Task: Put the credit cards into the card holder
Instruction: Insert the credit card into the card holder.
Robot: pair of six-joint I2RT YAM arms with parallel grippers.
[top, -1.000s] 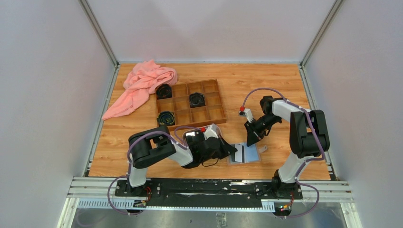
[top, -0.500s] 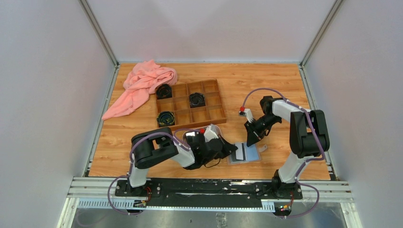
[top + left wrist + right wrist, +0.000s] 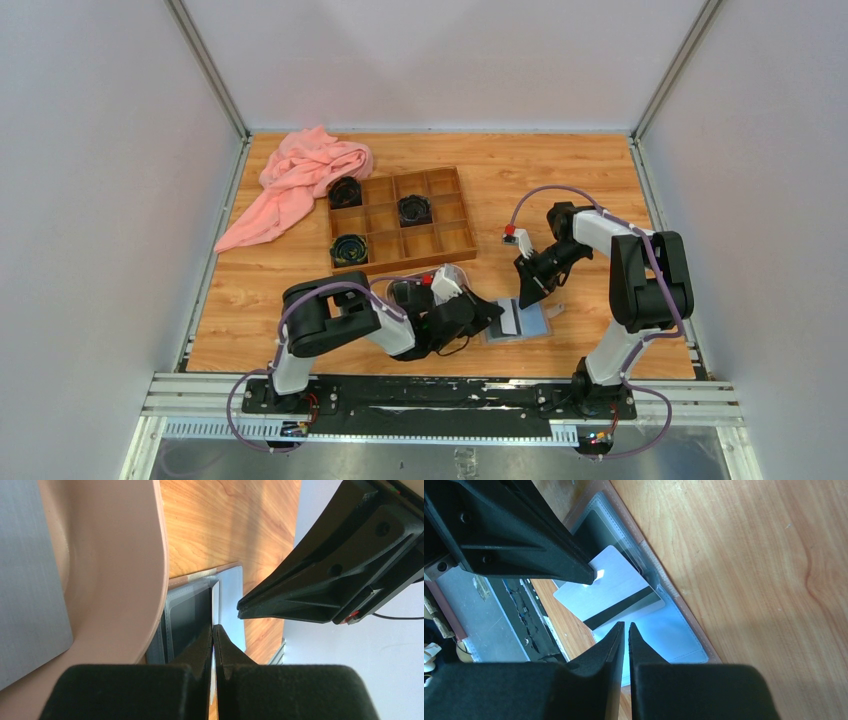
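Note:
The card holder (image 3: 537,322) lies open on the table near the front edge, pale grey-blue inside (image 3: 674,630), with clear sleeves. One sleeve holds a dark card (image 3: 599,530). My left gripper (image 3: 490,312) is shut on a white credit card (image 3: 609,587) with a black stripe and holds it at the holder's sleeve. In the left wrist view this card shows edge-on (image 3: 215,595) between my jaws (image 3: 214,626). My right gripper (image 3: 528,290) hovers just above the holder (image 3: 231,585), jaws closed (image 3: 626,625) with nothing between them.
A pinkish-rimmed tray (image 3: 125,555) sits just left of the holder, with something flat and grey (image 3: 30,570) in it. A wooden compartment box (image 3: 400,222) with black coiled items stands behind. A pink cloth (image 3: 300,180) lies at the back left.

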